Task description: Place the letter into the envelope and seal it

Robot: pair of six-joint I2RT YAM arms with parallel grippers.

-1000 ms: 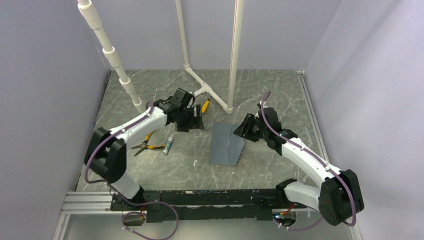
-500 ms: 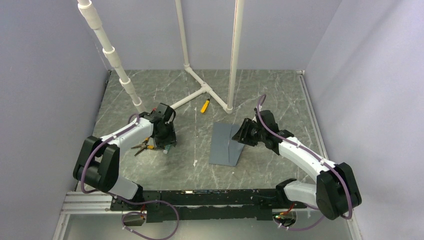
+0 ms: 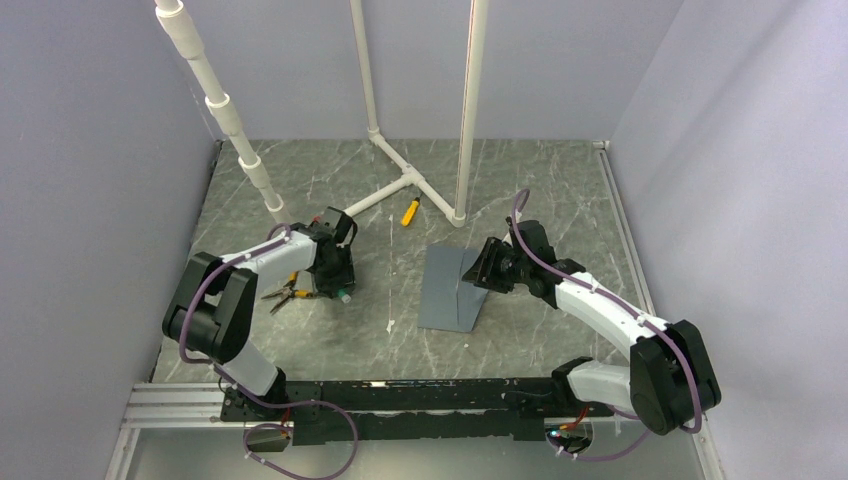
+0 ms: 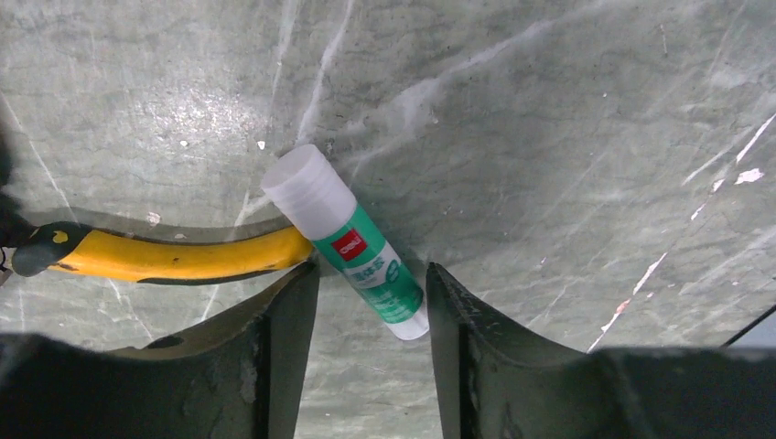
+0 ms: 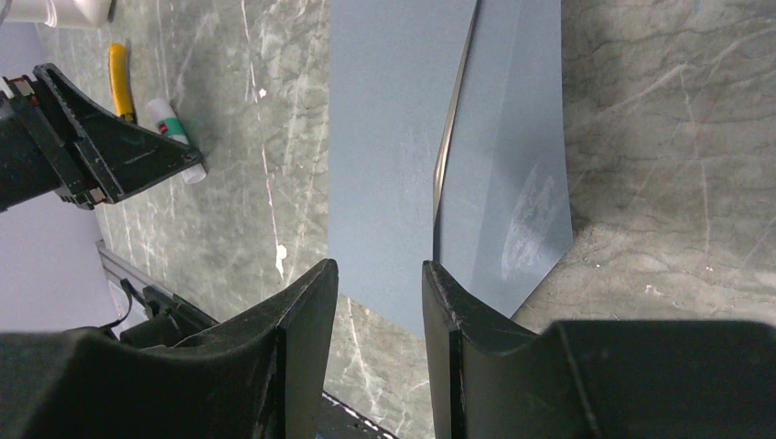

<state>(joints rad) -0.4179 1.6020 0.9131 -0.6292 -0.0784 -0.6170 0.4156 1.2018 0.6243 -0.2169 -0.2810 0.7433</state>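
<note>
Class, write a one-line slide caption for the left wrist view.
Left pincer straddles a green-and-white glue stick beside a yellow plier handle on a marble tabletop.

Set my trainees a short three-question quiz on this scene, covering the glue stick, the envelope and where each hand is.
1. Which hand is over the envelope?
2. True or false: the glue stick stands upright on the table.
3. Relative to the left hand's fingers, the glue stick's lower end is: A between them; B outside both; C out of view.

Key: 1 the right hand. 2 false, it lies on its side, against the pliers' yellow handle. 3 A.
</note>
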